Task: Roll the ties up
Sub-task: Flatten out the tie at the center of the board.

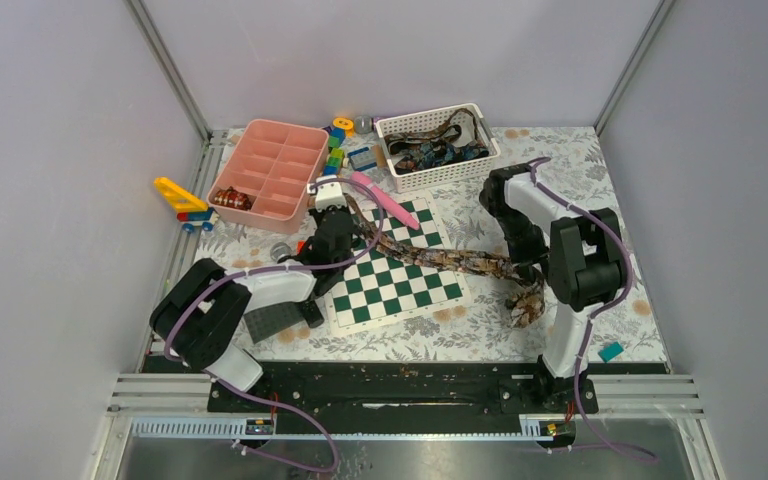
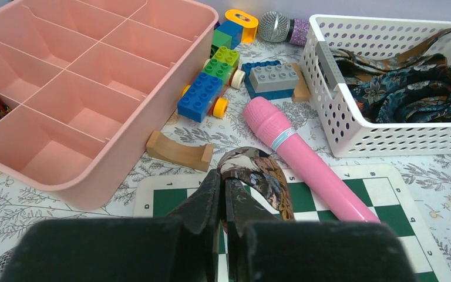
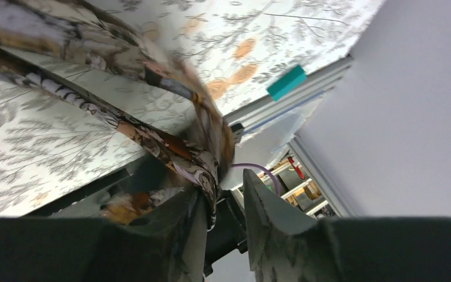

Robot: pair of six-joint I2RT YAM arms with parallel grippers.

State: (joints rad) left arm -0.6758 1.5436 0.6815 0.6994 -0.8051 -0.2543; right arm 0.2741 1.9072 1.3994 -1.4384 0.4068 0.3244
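Note:
A long brown, tan and black patterned tie (image 1: 440,258) lies diagonally across the chessboard (image 1: 400,290). My left gripper (image 1: 338,218) is shut on its narrow end, which curls over the fingertips in the left wrist view (image 2: 264,176). My right gripper (image 1: 527,278) is over the tie's wide end (image 1: 526,306) near the board's right side. In the right wrist view its jaws (image 3: 223,182) stand apart, with the tie (image 3: 152,141) draped against the left finger. More ties (image 1: 430,145) lie in the white basket (image 1: 412,178). A small coiled tie (image 1: 230,198) sits in the pink tray (image 1: 290,150).
A pink cylinder (image 2: 305,158) lies by my left gripper. Toy blocks (image 2: 208,88), a wooden arch (image 2: 179,154) and a microphone (image 2: 279,26) lie between tray and basket. A teal block (image 1: 611,351) lies at the front right. A yellow toy (image 1: 180,195) is at the left.

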